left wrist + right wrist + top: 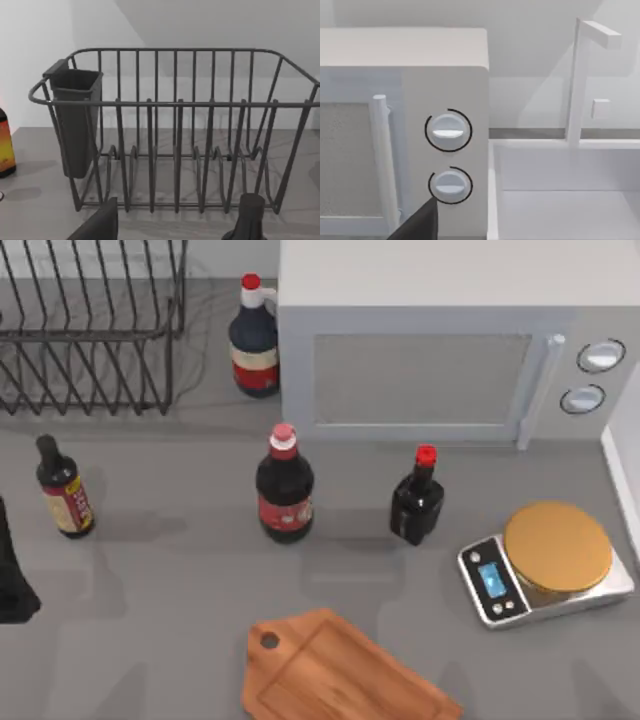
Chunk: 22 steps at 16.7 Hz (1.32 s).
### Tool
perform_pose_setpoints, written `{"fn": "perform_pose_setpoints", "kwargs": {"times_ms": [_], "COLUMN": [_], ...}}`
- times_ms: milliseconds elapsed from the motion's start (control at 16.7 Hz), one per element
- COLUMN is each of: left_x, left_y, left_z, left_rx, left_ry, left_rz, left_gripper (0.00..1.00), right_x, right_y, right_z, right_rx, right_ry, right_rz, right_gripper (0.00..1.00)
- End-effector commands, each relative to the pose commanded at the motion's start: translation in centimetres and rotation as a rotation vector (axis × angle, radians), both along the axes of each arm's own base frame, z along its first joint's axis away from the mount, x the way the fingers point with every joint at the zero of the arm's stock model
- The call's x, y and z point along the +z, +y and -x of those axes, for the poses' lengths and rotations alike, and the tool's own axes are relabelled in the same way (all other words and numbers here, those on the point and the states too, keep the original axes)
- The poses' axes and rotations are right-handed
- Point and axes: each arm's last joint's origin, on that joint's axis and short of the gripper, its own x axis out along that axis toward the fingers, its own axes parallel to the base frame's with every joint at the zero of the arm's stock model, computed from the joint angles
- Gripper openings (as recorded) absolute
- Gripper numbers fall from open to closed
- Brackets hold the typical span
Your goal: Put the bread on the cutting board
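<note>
— Where's the reddish-brown rectangular wooden cutting board (340,675)?
— At the grey worktop's (150,640) near edge, centre, its top bare.
— The arms?
— The left arm (12,585) is at the left edge. Whether either grip is open or closed, I cannot tell.

Bottle labels (284,510) and scale display (493,580) unreadable

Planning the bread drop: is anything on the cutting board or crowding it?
Nothing visible lies on the cutting board; the pink-capped bottle and the scale stand apart from it.
</note>
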Motion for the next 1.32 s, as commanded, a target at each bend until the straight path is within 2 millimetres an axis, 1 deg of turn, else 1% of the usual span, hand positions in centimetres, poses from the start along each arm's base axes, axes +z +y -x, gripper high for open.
{"fn": "perform_pose_setpoints", "kwargs": {"times_ms": [180, 300, 480, 600, 660, 720, 840, 960, 1140, 1320], "left_x": [0.2, 1.2, 4.0, 6.1, 7.1, 8.0, 9.1, 9.3, 8.0, 5.8], "left_y": [0.0, 0.1, 0.4, 0.8, 1.0, 1.2, 1.9, 2.8, 4.4, 6.2], "left_z": [0.0, -0.1, -0.6, -1.7, -2.6, -3.8, -6.9, -10.5, -16.1, -20.7], "left_rx": [0.003, 0.015, 0.038, 0.054, 0.061, 0.067, 0.077, 0.080, 0.074, 0.065], "left_ry": [0.007, 0.044, 0.153, 0.270, 0.344, 0.427, 0.614, 0.812, 1.091, 1.305], "left_rz": [-0.001, -0.006, -0.020, -0.030, -0.034, -0.037, -0.041, -0.038, -0.025, -0.004], "left_gripper": [1.00, 1.00, 1.00, 1.00, 1.00, 1.00, 1.00, 1.00, 1.00, 1.00], "right_x": [0.0, 0.0, 0.0, 0.0, 0.0, 0.0, 0.0, 0.0, 0.0, 0.0], "right_y": [0.0, 0.0, 0.0, 0.0, 0.0, 0.0, 0.0, 0.0, 0.0, 0.0], "right_z": [0.0, 0.0, 0.0, 0.0, 0.0, 0.0, 0.0, 0.0, 0.0, 0.0], "right_rx": [0.000, 0.000, 0.000, 0.000, 0.000, 0.000, 0.000, 0.000, 0.000, 0.000], "right_ry": [0.000, 0.000, 0.000, 0.000, 0.000, 0.000, 0.000, 0.000, 0.000, 0.000], "right_rz": [0.000, 0.000, 0.000, 0.000, 0.000, 0.000, 0.000, 0.000, 0.000, 0.000], "right_gripper": [1.00, 1.00, 1.00, 1.00, 1.00, 1.00, 1.00, 1.00, 1.00, 1.00]}}
